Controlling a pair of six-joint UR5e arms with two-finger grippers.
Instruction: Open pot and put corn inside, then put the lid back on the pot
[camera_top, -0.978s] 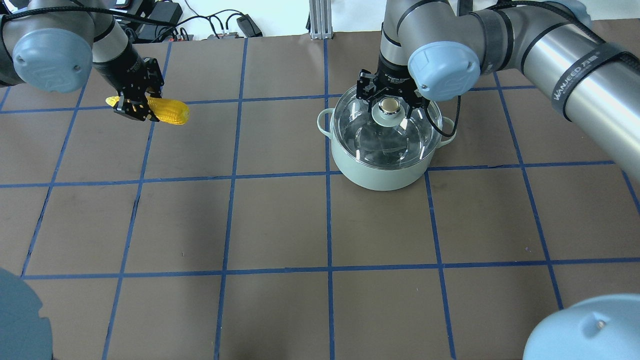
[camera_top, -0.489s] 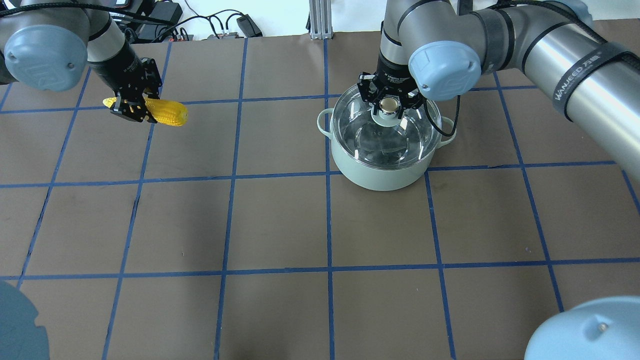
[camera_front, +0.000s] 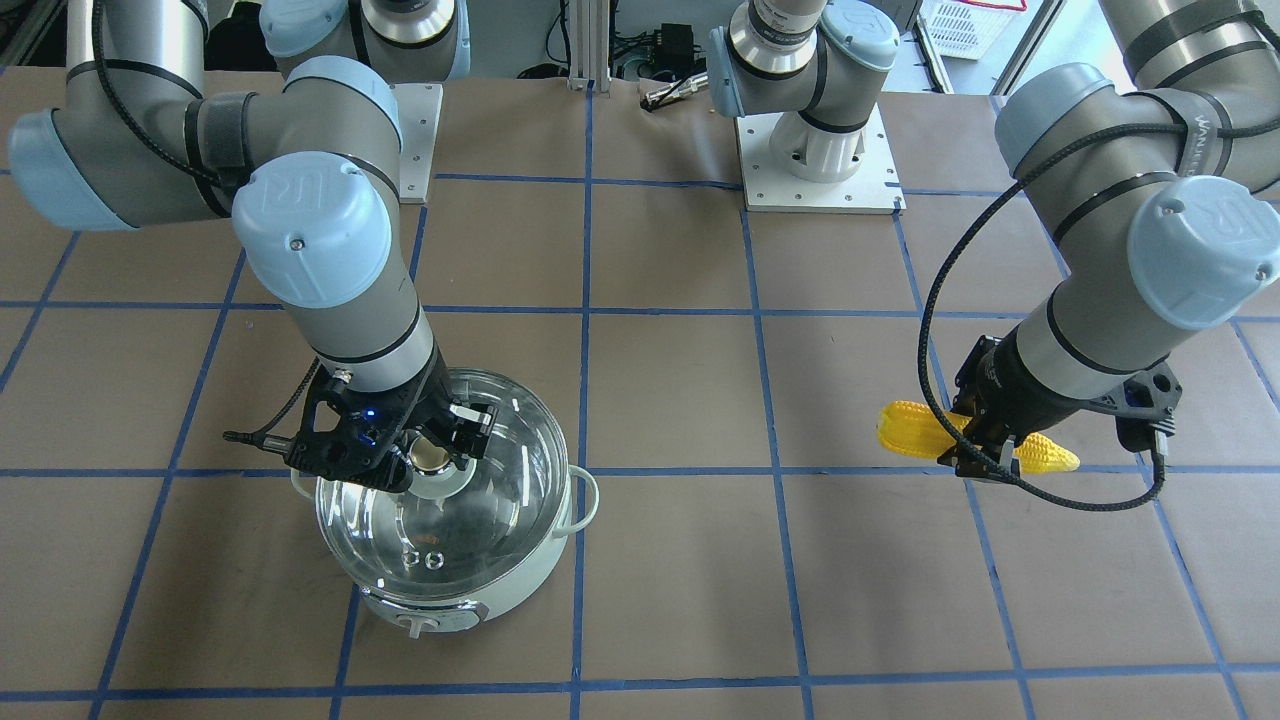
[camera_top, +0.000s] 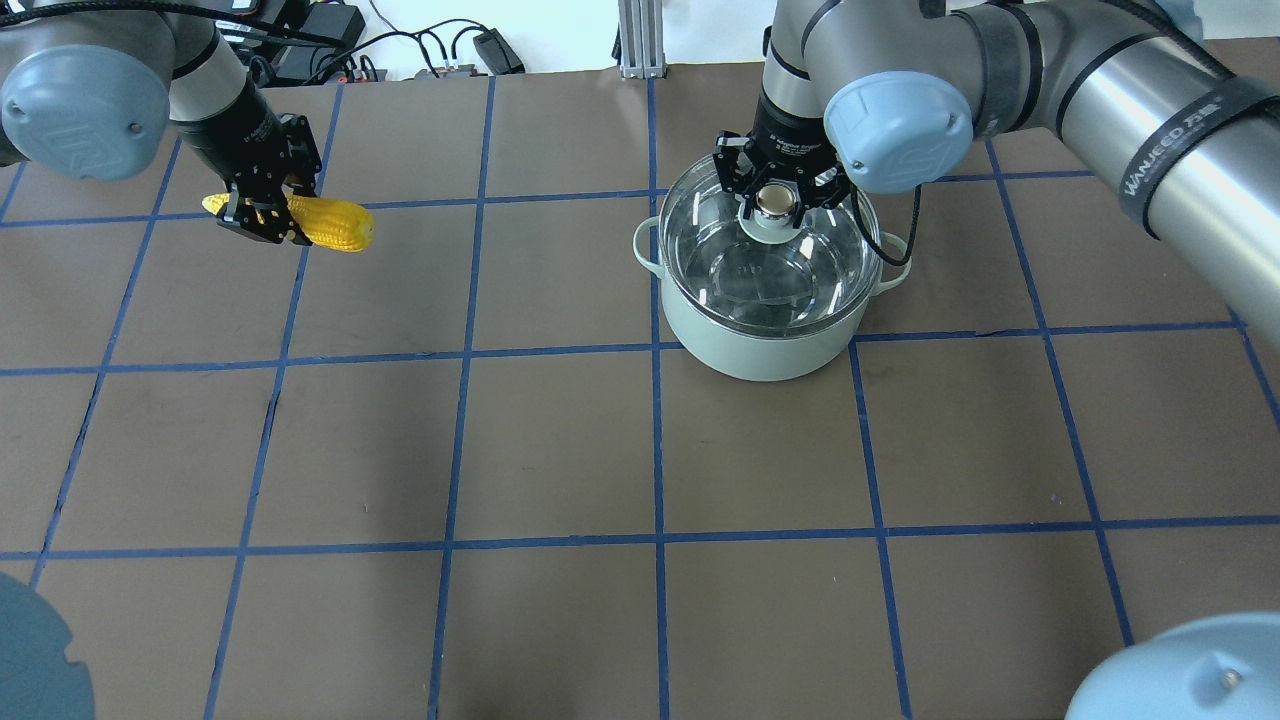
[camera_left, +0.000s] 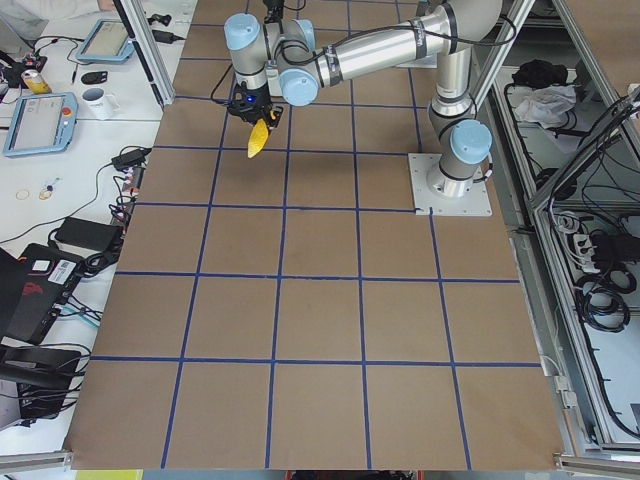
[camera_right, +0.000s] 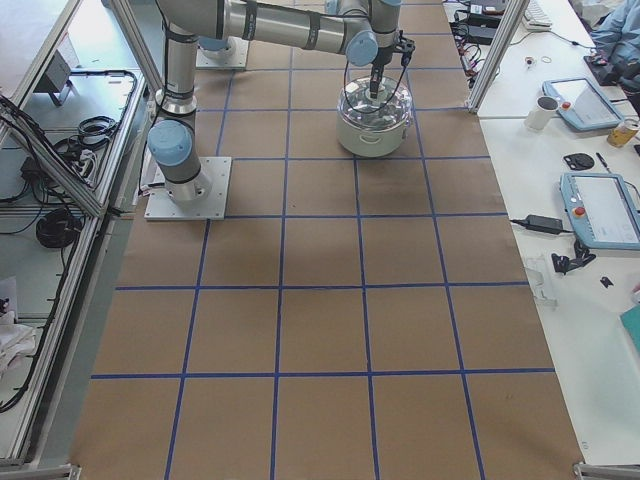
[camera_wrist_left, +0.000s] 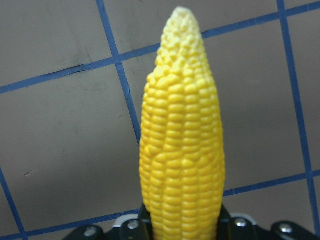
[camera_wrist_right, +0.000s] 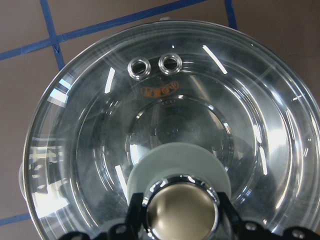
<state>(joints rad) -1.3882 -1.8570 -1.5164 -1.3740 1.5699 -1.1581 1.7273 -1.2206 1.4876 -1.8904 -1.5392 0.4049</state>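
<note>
The pale green pot stands on the table right of centre, its dial facing away from me. The glass lid covers its mouth; I cannot tell if it rests on the rim. My right gripper is shut on the lid's knob, with a jaw on each side. My left gripper is shut on the yellow corn at the far left and holds it level above the table. The wrist view shows the corn pointing away from the gripper.
The table is brown with a blue tape grid. Cables and power adapters and an aluminium post lie beyond its far edge. The arm base plate sits on the robot's side. About two grid squares separate the corn and the pot.
The right gripper with the lid's knob has shifted slightly toward the far edge while the pot stayed put. The left gripper with the corn has barely moved.
</note>
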